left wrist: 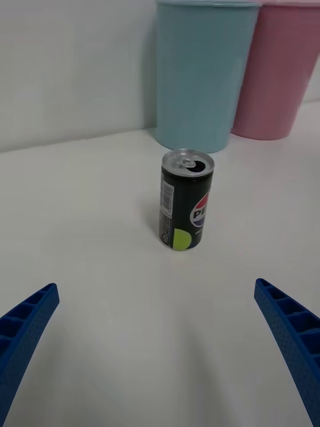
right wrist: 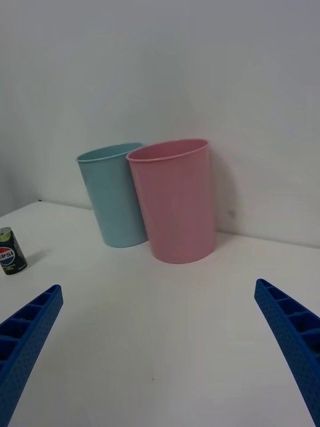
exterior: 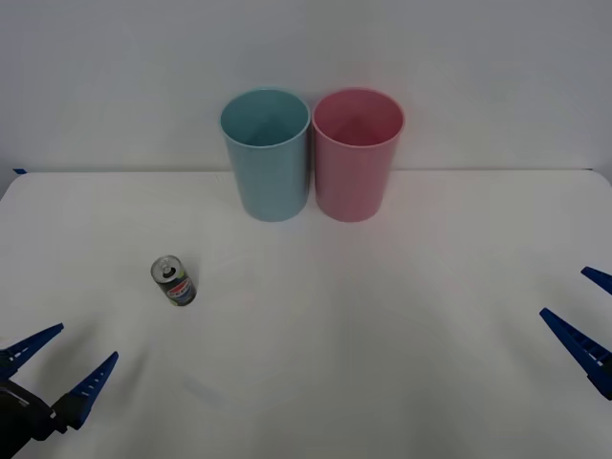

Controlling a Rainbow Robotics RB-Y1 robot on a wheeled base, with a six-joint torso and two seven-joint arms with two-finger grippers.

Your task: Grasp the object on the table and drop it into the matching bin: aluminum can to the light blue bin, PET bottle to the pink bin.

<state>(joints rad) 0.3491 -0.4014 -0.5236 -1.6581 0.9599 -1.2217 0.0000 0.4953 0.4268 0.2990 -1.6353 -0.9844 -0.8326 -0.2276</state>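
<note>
A small dark aluminum can (exterior: 174, 280) with a silver top stands upright on the white table (exterior: 382, 325), left of centre. The left wrist view has the can (left wrist: 186, 199) straight ahead, its red, white and blue logo facing sideways. My left gripper (exterior: 59, 363) is open near the front left corner, a short way in front of the can. The light blue bin (exterior: 266, 153) and the pink bin (exterior: 357, 153) stand side by side at the back, touching. My right gripper (exterior: 585, 311) is open at the right edge, far from the can (right wrist: 11, 251).
A plain white wall rises behind the bins. The table's back edge runs just behind them. Bare tabletop stretches between the can and the bins.
</note>
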